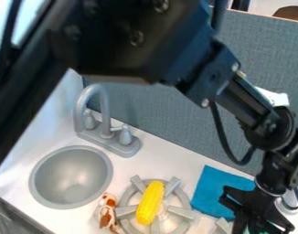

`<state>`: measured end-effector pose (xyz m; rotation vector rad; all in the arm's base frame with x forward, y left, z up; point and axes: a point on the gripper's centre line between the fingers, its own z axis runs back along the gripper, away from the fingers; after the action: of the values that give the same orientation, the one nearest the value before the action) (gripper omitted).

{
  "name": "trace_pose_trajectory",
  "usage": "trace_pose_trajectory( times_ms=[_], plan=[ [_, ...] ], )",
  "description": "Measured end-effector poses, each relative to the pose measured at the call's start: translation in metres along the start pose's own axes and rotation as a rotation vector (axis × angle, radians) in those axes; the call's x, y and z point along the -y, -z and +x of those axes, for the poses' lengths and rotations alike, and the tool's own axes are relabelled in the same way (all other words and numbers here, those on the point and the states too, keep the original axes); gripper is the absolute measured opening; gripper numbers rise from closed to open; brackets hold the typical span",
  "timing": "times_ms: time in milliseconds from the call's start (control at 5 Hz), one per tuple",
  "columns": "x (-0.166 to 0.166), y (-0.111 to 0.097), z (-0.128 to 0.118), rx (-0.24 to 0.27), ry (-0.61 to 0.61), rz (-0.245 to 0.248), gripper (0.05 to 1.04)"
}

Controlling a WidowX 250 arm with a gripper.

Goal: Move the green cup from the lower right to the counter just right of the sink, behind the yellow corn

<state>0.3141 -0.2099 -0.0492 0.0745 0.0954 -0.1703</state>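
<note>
White surface holds a blue cloth beside the gripper, likely picking or releasing; next calls for steadiness; jaws' state I cannot tell.

One blue cloth, one yellow corn cob, one spotted toy, one sink, one faucet (with two handles).

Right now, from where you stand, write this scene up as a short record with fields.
gripper: lower right, beside the cloth; contact unclear
under gripper: a bit of green, too hidden to name
cloth: blue, flat, between burner and gripper
burner: gray, beside the cloth
corn: yellow, lying across the burner
toy: white with orange-brown patches, between sink and burner
sink: round, gray, holding nothing visible
faucet: gray, behind the sink
divider: gray-blue, behind the counter
</note>
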Motion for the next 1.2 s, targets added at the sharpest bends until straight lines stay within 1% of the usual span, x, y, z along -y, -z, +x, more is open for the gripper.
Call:
trace_pose_trajectory(
  times_ms=[200, 400, 600, 800, 1000, 1200],
  plan=[
    [-0.010, -0.029, -0.005, 0.021, 0.014, -0.061, 0.110],
    [-0.043, -0.054, 0.006, 0.061, -0.038, -0.125, 0.110],
    [-0.078, -0.063, 0.017, 0.098, -0.099, -0.111, 0.110],
    [-0.114, -0.062, 0.024, 0.106, -0.158, -0.086, 0.110],
    [-0.131, -0.064, 0.029, 0.130, -0.169, -0.041, 0.110],
    [-0.155, -0.060, 0.037, 0.165, -0.209, -0.045, 0.110]
  ],
)
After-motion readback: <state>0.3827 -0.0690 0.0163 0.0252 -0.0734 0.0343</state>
